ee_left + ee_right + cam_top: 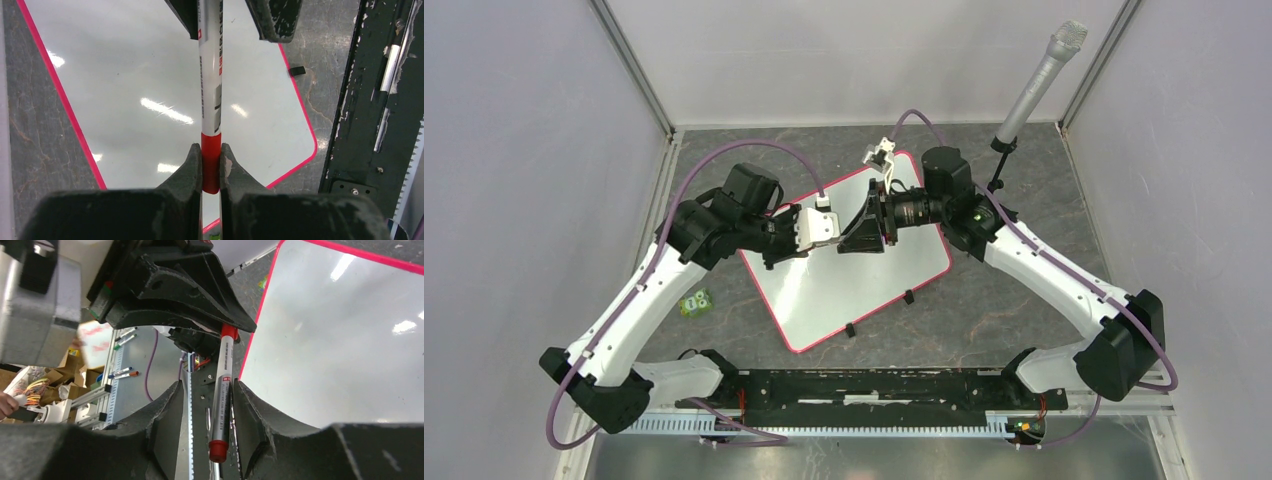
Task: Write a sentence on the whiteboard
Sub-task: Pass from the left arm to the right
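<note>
While the whiteboard [834, 295] lies blank at table centre, the marker [210, 90] hangs over its 12 o'clock half, left gripper [210, 155] from 9 o'clock clamped on its red end, right gripper [207, 392] from 3 o'clock straddling the shaft, jaws apart, presumably for uncapping.

We take this for a robotics lab: plain panel walls [524, 150] box in the stone-patterned bench [1024, 300], a microphone [1039, 80] stands at its far right corner, a black mounting rail [874, 385] runs along its near edge, and cardboard boxes [10, 377] and loose wiring [32, 390] lie beyond.
</note>
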You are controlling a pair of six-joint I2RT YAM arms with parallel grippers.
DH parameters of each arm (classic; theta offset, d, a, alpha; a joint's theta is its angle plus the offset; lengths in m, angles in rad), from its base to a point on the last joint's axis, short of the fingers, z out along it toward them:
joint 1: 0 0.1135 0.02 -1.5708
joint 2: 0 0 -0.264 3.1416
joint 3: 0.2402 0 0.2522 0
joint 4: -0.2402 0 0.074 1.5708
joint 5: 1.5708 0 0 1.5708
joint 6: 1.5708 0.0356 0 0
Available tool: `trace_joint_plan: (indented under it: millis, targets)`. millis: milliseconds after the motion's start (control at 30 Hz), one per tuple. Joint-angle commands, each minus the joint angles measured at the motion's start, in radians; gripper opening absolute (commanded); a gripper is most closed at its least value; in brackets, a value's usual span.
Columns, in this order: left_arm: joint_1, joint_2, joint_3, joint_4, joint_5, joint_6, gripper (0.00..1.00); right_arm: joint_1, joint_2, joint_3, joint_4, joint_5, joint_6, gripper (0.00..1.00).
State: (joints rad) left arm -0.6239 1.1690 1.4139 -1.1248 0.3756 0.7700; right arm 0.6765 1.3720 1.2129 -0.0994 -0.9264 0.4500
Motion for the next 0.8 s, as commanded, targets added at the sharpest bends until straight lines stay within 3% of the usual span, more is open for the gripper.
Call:
trace_joint_plan:
  millis: [0,333,767]
  targets:
    - [-0.019,0.015,0.057,-0.024,-0.03,0.046,0.03,0.013,-0.005,0.028,-0.065,0.056,-0.077,0.46]
    - [-0.082,0.05,0.08,-0.05,-0.114,0.056,0.02,0.019,0.006,0.028,-0.102,0.093,-0.098,0.43]
    - [-0.088,0.075,0.105,-0.049,-0.112,-0.001,0.02,0.032,0.008,-0.007,-0.043,0.07,-0.038,0.36]
